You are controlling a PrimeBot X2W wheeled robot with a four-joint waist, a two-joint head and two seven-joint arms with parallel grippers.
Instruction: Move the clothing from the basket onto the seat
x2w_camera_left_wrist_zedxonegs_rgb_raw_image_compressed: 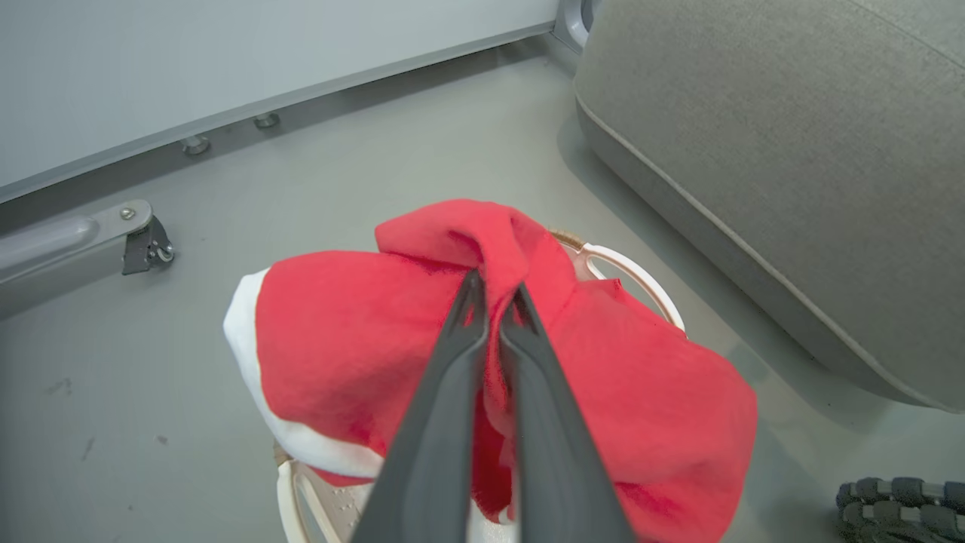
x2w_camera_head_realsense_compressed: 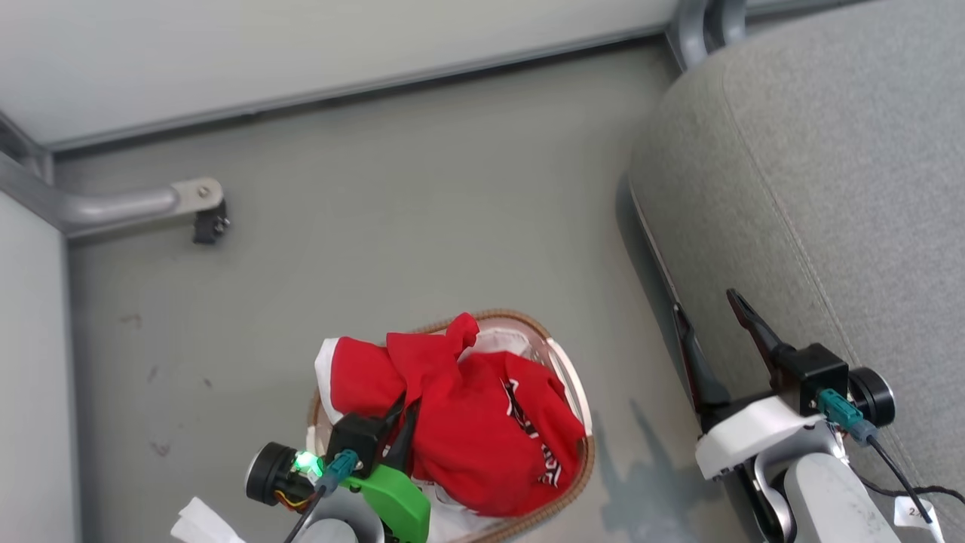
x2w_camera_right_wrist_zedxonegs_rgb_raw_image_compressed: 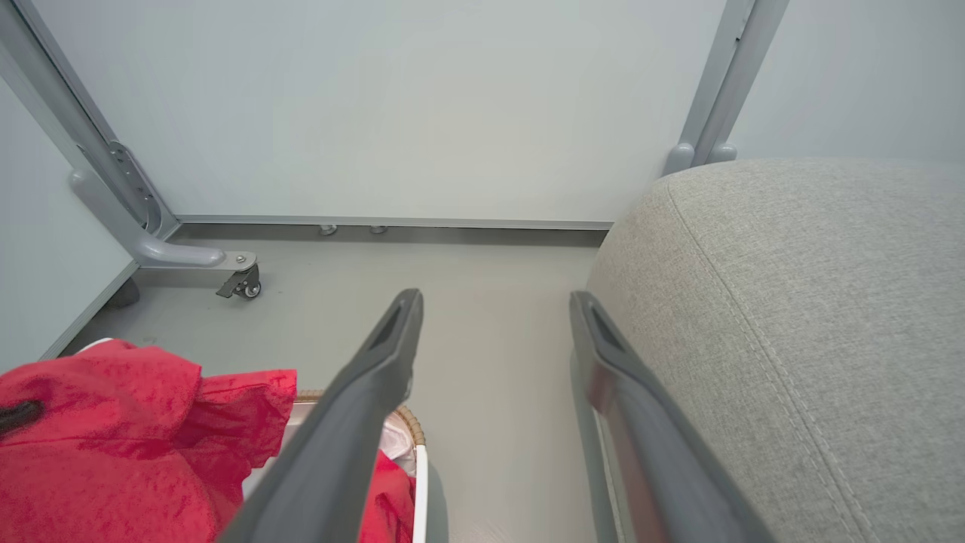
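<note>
Red clothing [x2w_camera_left_wrist_zedxonegs_rgb_raw_image_compressed: 332, 332] pinched between the closed left tool [x2w_camera_left_wrist_zedxonegs_rgb_raw_image_compressed: 496, 290].

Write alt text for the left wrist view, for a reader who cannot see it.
The left pincer, shut, pinches a fold of soft red fabric clothing with a white trim band, heaped over an oval white plastic basket with a brown woven rim. A large grey fabric-upholstered sofa stands at the upper right on the pale grey floor.
</note>
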